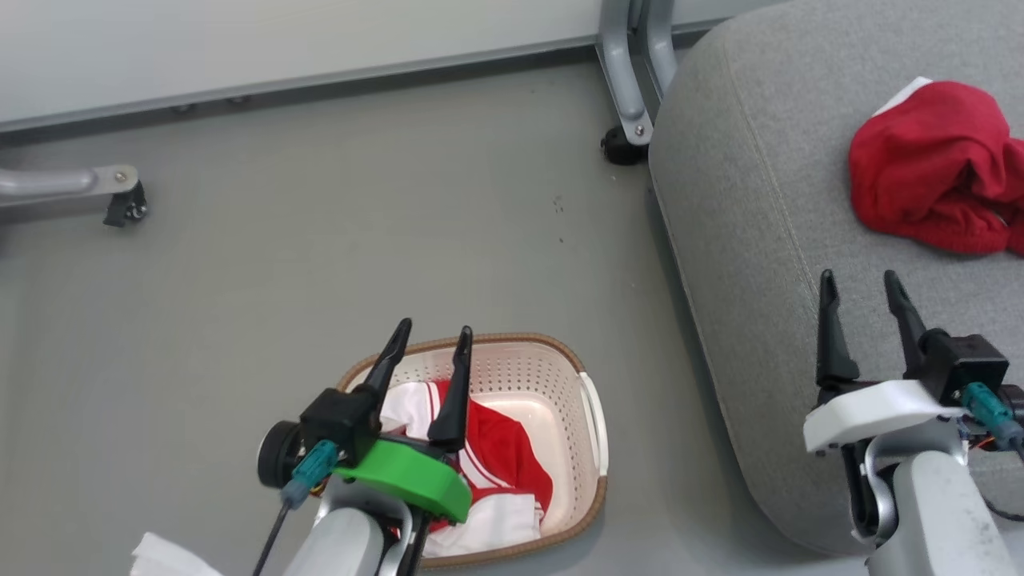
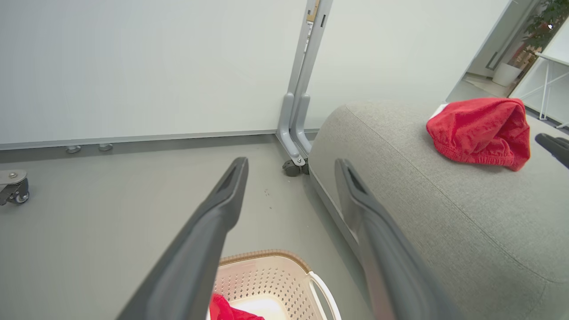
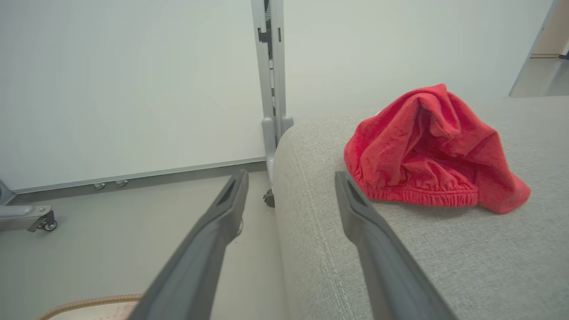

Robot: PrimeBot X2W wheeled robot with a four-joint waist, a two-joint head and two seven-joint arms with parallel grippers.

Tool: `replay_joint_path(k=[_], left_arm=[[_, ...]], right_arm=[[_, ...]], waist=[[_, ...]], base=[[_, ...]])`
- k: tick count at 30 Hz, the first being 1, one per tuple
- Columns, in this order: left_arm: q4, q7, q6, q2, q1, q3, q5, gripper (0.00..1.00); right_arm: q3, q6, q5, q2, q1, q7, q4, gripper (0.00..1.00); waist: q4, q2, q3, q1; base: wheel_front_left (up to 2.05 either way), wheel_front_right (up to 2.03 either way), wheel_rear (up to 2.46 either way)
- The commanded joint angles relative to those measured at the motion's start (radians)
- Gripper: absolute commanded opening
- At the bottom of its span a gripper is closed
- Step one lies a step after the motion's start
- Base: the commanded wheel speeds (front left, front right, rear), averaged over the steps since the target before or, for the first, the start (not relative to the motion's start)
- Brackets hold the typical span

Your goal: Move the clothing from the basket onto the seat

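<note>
A crumpled red garment (image 1: 932, 168) with a sliver of white trim lies on the far part of the light grey seat (image 1: 744, 240). On the floor beside the seat's rounded edge stands the cream perforated basket (image 1: 520, 376), brown-rimmed, holding a bunched red-and-white garment (image 1: 504, 456).

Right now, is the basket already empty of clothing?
No, red and white clothing lies bunched inside the basket.

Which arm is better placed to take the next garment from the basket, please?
Left, probably: the open left gripper hangs over the basket, above the red-and-white clothing inside. The open right gripper is over the seat, near the red garment lying there.
</note>
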Motion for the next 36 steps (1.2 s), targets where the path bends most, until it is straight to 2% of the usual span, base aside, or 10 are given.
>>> replay_joint_path(k=[1,6,14,18,19,24,27,36], left_arm=[[-0.015,0.000,0.003,0.000,0.038,0.032,-0.009,1.00],[-0.072,0.000,-0.004,-0.004,0.114,0.146,0.003,1.00],[-0.220,0.000,0.012,-0.005,0.238,0.251,0.083,1.00],[-0.299,0.000,0.030,-0.005,0.310,0.273,0.110,1.00],[-0.310,0.000,0.033,-0.005,0.327,0.273,0.152,1.00],[-0.331,0.000,0.045,-0.004,0.385,0.274,0.190,1.00],[-0.328,0.000,0.051,-0.005,0.406,0.275,0.211,1.00],[-0.316,0.000,0.036,-0.005,0.418,0.268,0.253,1.00]], right_arm=[[0.033,-0.001,0.007,-0.004,0.035,-0.003,-0.027,1.00],[0.134,-0.001,-0.014,-0.007,0.104,-0.003,-0.126,1.00],[0.177,-0.001,0.000,-0.009,0.190,-0.003,-0.263,1.00],[0.194,-0.001,0.008,-0.007,0.238,-0.003,-0.308,1.00],[0.202,-0.001,0.010,-0.007,0.251,-0.003,-0.319,1.00],[0.264,-0.001,-0.012,-0.031,0.301,-0.003,-0.331,1.00],[0.268,-0.001,0.006,-0.029,0.314,-0.003,-0.324,1.00],[0.259,-0.001,0.014,-0.024,0.325,-0.003,-0.316,1.00]], waist=[[0.078,0.0000,-0.100,0.0001],[0.115,0.0000,-0.155,0.0001],[0.128,0.0000,-0.212,0.0001],[0.115,0.0000,-0.230,0.0001],[0.111,0.0000,-0.232,0.0001],[0.097,0.0000,-0.239,0.0001],[0.089,0.0000,-0.239,0.0001],[0.079,0.0000,-0.237,0.0001]], base=[[0.00,0.00,0.00],[0.00,0.00,0.00],[0.00,0.00,0.00],[0.00,0.00,0.00],[0.00,0.00,0.00],[0.00,0.00,0.00],[0.00,0.00,0.00],[0.00,0.00,0.00]])
